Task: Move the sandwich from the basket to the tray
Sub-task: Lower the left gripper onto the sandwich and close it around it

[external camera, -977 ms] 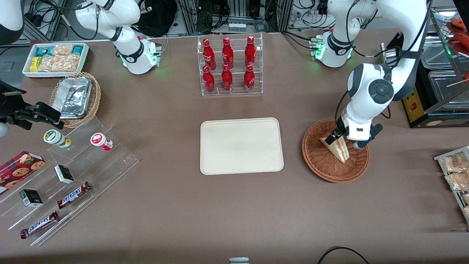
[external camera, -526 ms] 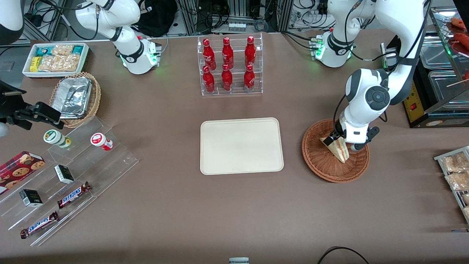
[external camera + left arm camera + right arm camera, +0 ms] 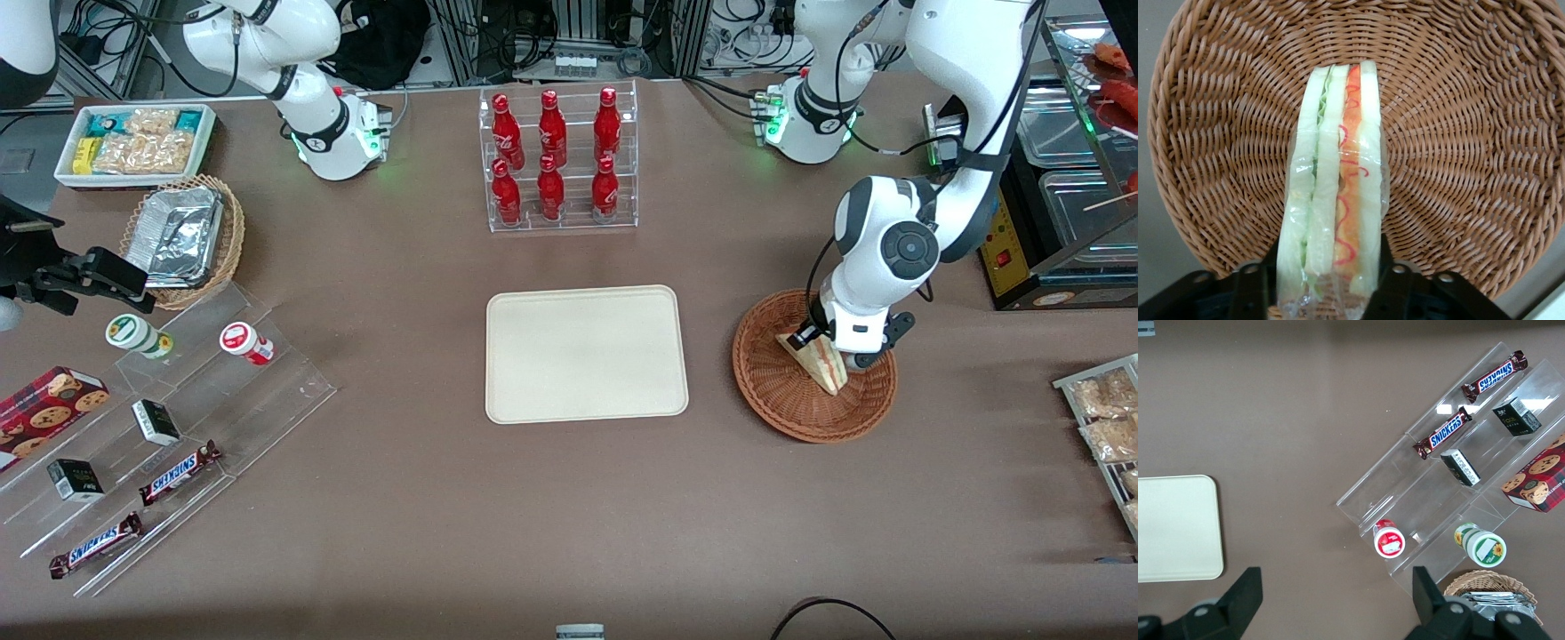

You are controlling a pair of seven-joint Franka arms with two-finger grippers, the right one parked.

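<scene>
Toward the parked arm's end of the brown bench (image 3: 418, 498), a white bin (image 3: 133, 142) of snack packets is seen, and nearer the front camera a tan basket (image 3: 227, 233) holding foil packs (image 3: 176, 233). Nearer still, a clear stepped rack (image 3: 178, 427) carries two capped jars (image 3: 142, 336), a cookie box (image 3: 49, 402), two small dark boxes (image 3: 156, 421) and two Snickers bars (image 3: 178, 472).

At mid-bench a clear stand (image 3: 560, 160) with six red bottles (image 3: 551, 191) is shown; the tray (image 3: 586, 353) lies flat nearer the camera than this stand, with nothing on it.

Toward the working arm's end, well apart from the tray, the basket (image 3: 782, 404) rests on the bench. The sandwich (image 3: 822, 363) is in the basket, standing on edge with its layered cut face (image 3: 1338, 187) toward the wrist camera; white bread, green and orange-red filling and a clear wrap are visible. The gripper (image 3: 829, 342) is at the sandwich's wide end. In the wrist view the two black fingers (image 3: 1390, 293) are seen pressed against the outer bread faces, one on each side, so the jaws are clamped on the sandwich. The sandwich touches the weave.

At the bench edge past the basket, trays of snack bags (image 3: 1102, 418) are partly in view.
</scene>
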